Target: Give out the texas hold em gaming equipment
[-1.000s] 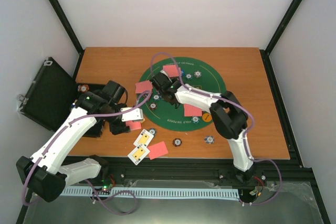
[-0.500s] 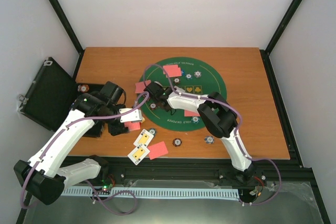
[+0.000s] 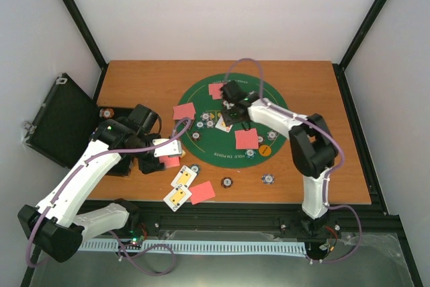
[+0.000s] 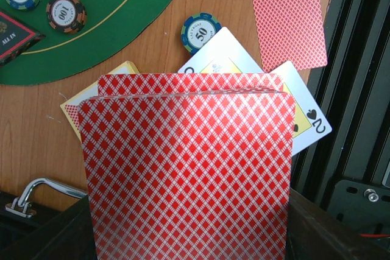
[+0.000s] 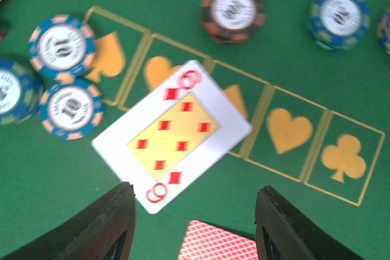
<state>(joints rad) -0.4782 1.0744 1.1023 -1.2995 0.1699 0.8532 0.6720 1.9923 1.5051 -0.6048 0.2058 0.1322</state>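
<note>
My left gripper (image 3: 165, 153) hangs over the table's left front, shut on a stack of red-backed cards (image 4: 189, 168) that hides its jaws. Under the stack lie face-up cards (image 4: 308, 121), a single red-backed card (image 4: 287, 21) and a blue chip (image 4: 200, 31). Over the middle of the green mat (image 3: 265, 95), my right gripper (image 5: 195, 223) stands open with nothing between its fingers (image 5: 103, 223). Just ahead of them a face-up six of diamonds (image 5: 172, 135) rests on the mat's suit boxes. Chips (image 5: 62, 44) ring it, and a red-backed card (image 5: 219, 243) lies below the jaws.
The black case (image 3: 60, 120) lies open at the left table edge, its metal latch (image 4: 24, 196) near my left wrist. Two chips (image 3: 228, 182) and a red-backed card (image 3: 202, 192) lie on the wood near the front rail. An orange disc (image 3: 265, 150) sits on the mat's near rim.
The right arm swung from the mat's left edge to its middle, opened its jaws and let go of the face-up card there. The left arm kept still with its stack.
</note>
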